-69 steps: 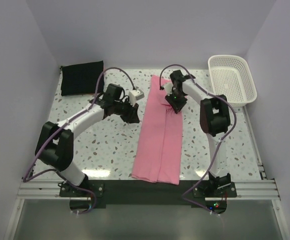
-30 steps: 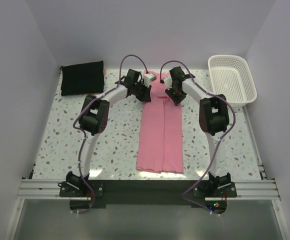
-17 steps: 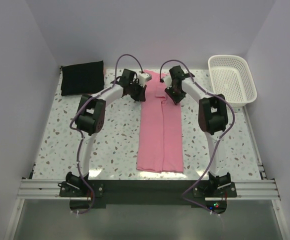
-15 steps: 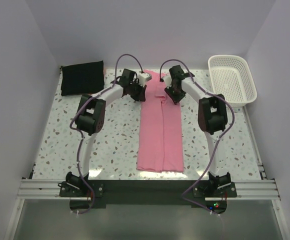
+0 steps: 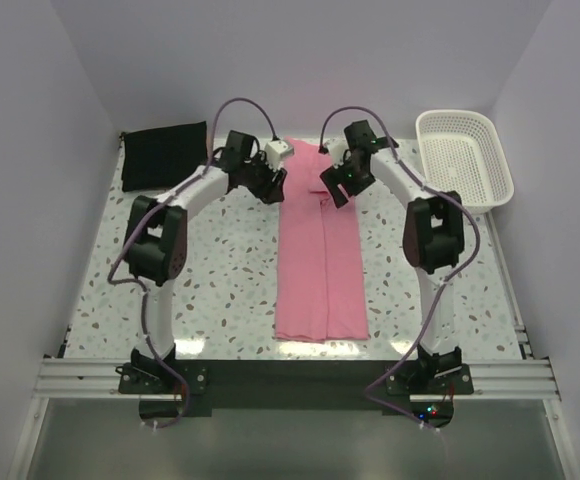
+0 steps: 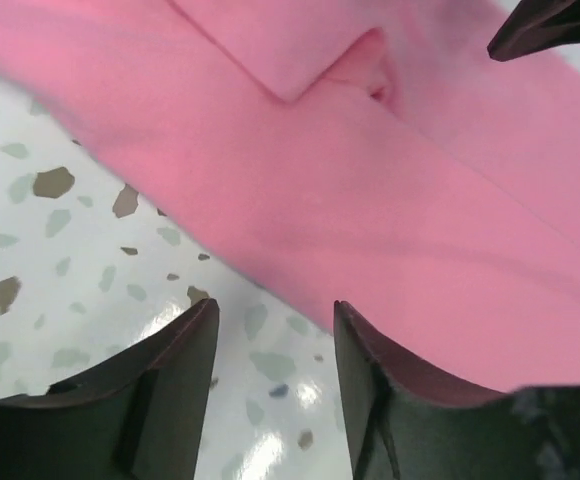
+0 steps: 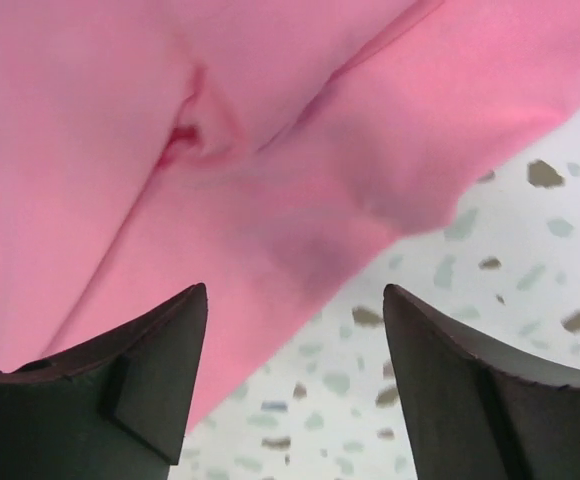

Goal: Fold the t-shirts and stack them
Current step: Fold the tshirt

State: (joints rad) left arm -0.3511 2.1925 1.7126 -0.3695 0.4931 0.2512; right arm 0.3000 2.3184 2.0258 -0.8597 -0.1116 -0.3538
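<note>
T-shirt (image 5: 320, 260) under left tool (image 5: 273, 188) and right tool (image 5: 333, 192), seemingly apart.

Left arm (image 5: 195, 185) and right arm (image 5: 395, 180) arched far forward, jaws of both apart.

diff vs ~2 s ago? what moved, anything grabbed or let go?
The left gripper moved toward the far end, by the left edge of the pink t-shirt. The right gripper shifted slightly toward the far end. The shirt was skewed before and now lies as a straight strip. Both grippers are open, holding nothing. The black folded t-shirt and white basket are unchanged.
</note>
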